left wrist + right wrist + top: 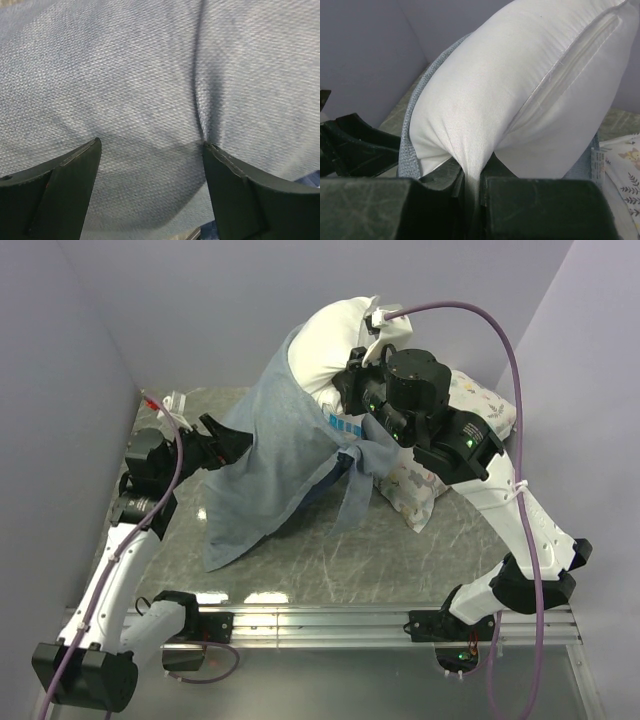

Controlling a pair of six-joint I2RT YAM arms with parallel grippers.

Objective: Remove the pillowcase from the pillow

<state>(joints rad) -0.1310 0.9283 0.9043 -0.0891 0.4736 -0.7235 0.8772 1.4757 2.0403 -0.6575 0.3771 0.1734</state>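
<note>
A robotics lab cell: plain lilac walls (60,340) close in behind and beside a grey marble-patterned table (400,550). An aluminium rail (330,625) along the table's near edge carries the left arm (105,575) and right arm (525,515), and a purple cable (513,360) loops above the table.

The right end effector (471,185) pinches a fold of the white pillow (520,85); the grey-blue pillowcase (409,140) rims one edge.
</note>
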